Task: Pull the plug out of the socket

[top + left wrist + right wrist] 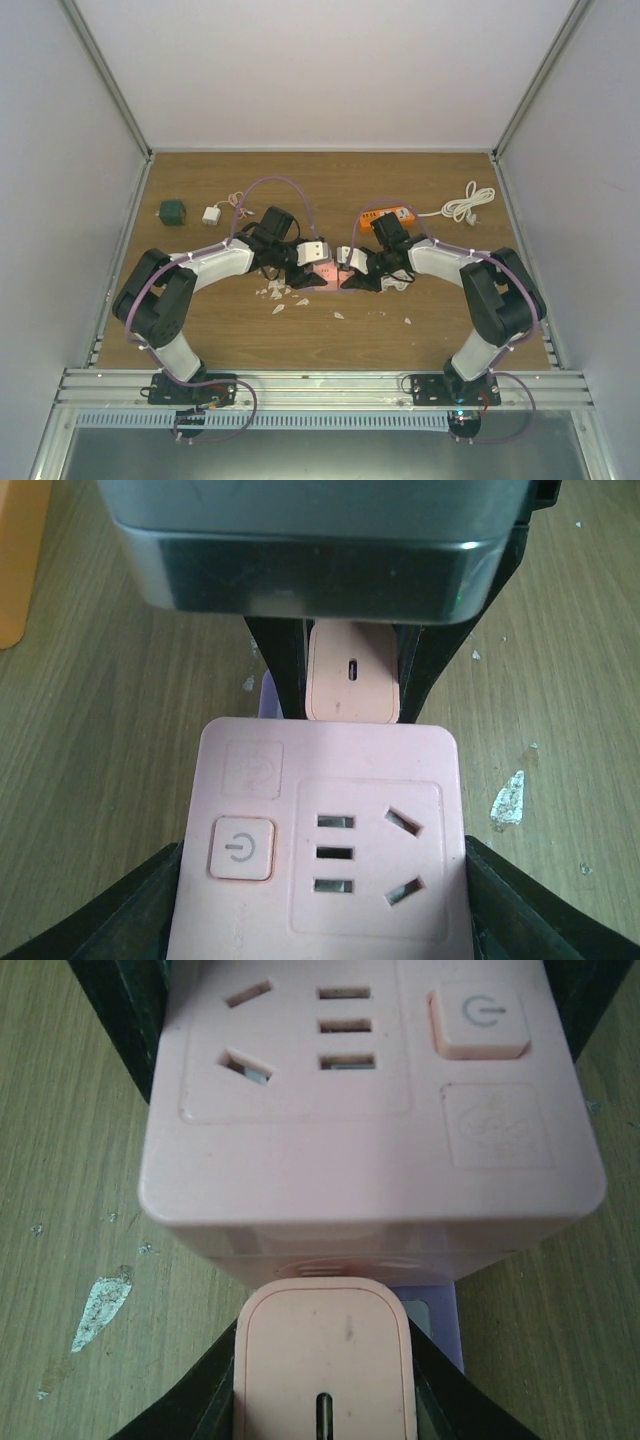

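Observation:
A pink cube socket [325,272] lies on the wooden table between both grippers. My left gripper [312,262] is shut on it; in the left wrist view the socket [320,840] fills the space between my black fingers [110,920]. A pink plug [325,1360] butts against the socket's side face [370,1110] with no gap showing. My right gripper [352,268] is shut on the plug, with its black fingers [185,1405] on either side. The plug also shows in the left wrist view [352,675], under the right gripper's grey body.
An orange power strip [388,216] and a coiled white cable [468,203] lie at the back right. A green object [172,211] and a small white adapter [211,214] lie at the back left. White flakes [278,295] are scattered near the socket.

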Tool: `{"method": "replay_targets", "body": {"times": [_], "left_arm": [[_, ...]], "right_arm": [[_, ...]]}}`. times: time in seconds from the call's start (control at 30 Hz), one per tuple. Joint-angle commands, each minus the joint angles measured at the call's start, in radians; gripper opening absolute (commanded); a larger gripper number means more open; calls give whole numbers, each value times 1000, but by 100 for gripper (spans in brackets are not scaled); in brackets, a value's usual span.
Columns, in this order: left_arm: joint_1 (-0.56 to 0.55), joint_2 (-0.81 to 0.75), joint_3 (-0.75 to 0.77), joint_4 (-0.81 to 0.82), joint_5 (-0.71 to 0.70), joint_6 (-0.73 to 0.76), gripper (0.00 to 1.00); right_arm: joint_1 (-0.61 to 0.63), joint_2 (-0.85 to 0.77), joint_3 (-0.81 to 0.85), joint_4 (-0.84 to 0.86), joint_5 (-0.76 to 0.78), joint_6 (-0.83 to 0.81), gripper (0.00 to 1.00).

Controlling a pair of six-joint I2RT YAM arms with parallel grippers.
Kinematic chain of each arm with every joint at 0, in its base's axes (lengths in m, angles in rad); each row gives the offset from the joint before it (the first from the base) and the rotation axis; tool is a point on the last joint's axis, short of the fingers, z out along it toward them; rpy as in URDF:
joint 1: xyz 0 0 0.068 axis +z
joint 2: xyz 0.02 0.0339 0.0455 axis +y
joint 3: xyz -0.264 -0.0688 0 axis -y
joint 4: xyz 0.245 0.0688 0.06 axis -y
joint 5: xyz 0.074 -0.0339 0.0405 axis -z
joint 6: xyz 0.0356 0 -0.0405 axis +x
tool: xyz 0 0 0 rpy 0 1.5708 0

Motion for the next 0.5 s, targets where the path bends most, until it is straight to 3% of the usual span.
{"method": "replay_targets", "body": {"times": [0.0,0.23,0.47], "left_arm": [[-11,-38,8,31,83,10,61],[-11,-82,27,13,187,-3,52],[-13,-117,7,72,73,28,48]], "right_arm": [[4,5,-33,-49,58,-53,14],[4,28,-31,-76,82,-66,9],[4,48,-24,-93,100,-57,7]]}}
